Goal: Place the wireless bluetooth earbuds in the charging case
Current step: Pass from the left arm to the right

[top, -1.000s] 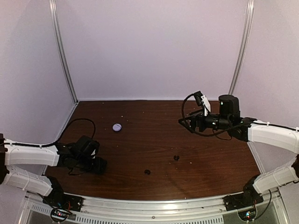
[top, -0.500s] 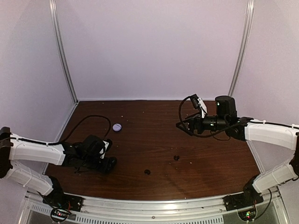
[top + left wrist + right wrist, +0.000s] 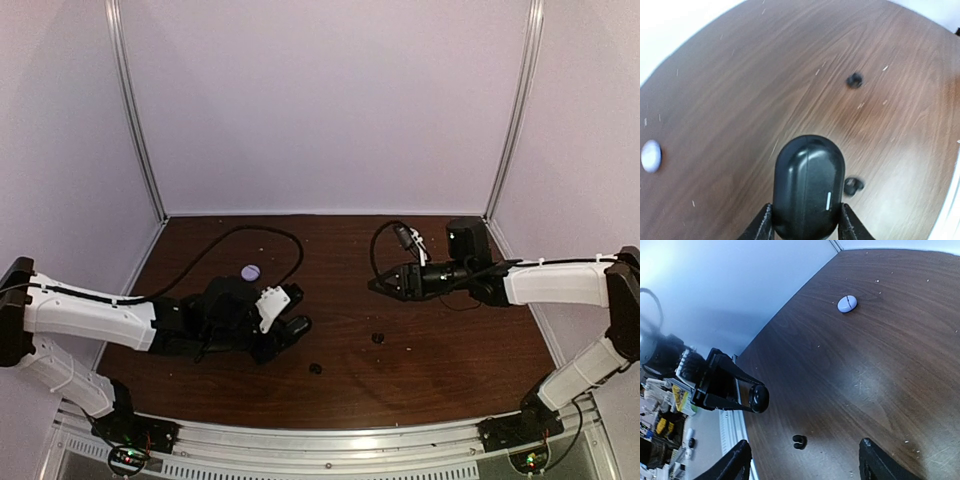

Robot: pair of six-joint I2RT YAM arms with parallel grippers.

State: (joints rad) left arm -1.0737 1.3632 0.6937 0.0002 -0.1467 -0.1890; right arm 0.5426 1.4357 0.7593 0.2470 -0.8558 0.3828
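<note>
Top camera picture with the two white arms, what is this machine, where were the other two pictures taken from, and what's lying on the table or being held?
It is a robot with two jointed arms fixed at the table's near edge. The top view looks down from above and behind them. The other two pictures come from a camera on each wrist, looking past that arm's own pincer. The left pincer grips a closed black charging case. The right pincer is open and empty. On the brown table lie one black earbud, a second black earbud and, farther back, a small pale round item.
</note>
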